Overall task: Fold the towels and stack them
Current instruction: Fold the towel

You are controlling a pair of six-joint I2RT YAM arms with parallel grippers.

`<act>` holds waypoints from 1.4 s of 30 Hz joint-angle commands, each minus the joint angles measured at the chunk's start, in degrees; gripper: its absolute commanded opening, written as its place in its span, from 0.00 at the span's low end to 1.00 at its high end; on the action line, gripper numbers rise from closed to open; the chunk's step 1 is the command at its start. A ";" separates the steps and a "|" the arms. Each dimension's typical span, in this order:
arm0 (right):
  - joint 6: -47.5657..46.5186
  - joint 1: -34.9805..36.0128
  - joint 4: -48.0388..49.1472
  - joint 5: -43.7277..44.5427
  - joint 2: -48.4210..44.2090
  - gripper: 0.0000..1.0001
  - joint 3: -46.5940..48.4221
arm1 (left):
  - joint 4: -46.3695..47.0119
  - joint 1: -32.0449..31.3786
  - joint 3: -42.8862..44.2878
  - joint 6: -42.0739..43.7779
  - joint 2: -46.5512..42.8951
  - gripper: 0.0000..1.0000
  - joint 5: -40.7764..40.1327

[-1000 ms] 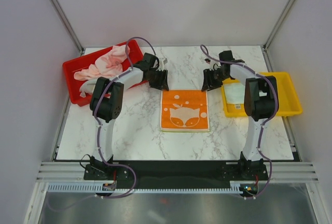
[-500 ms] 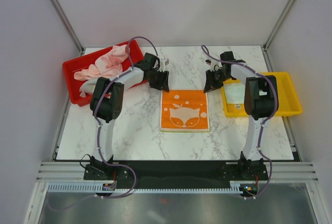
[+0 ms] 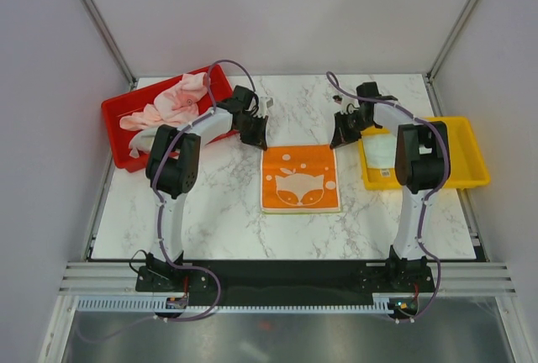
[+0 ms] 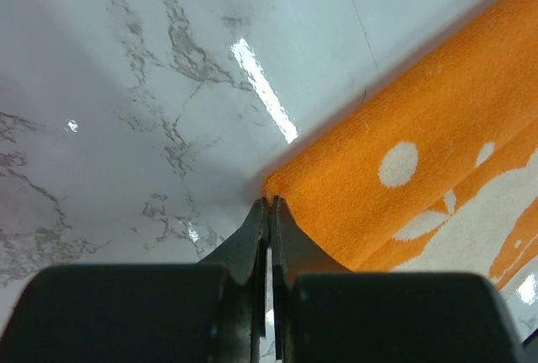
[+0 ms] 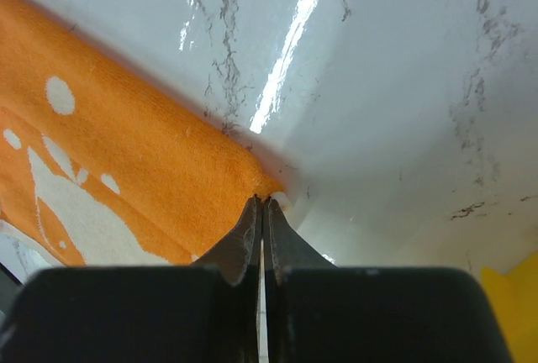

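Observation:
An orange towel (image 3: 300,178) with a white fox print lies flat in the middle of the marble table. My left gripper (image 3: 255,139) is down at its far left corner, and in the left wrist view the jaws (image 4: 271,203) are pressed together right on the tip of that corner of the towel (image 4: 420,153). At the far right corner my right gripper (image 3: 340,139) is equally low. Its jaws (image 5: 262,202) are closed on the bunched corner of the towel (image 5: 143,153). Pink towels (image 3: 168,104) lie crumpled in the red tray. A pale folded towel (image 3: 380,149) rests in the yellow tray.
The red tray (image 3: 113,119) stands at the far left of the table, close behind the left arm. The yellow tray (image 3: 466,170) stands at the right edge, beside the right arm. Grey walls enclose the table on three sides.
Both grippers have stayed at the same height at the towel's far corners and gone from open to shut. The towel itself has not moved.

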 commanded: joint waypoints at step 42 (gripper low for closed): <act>27.24 1.44 23.97 9.28 -51.41 0.00 -52.23 | 9.37 -14.25 -33.68 -13.82 -34.02 0.02 -13.44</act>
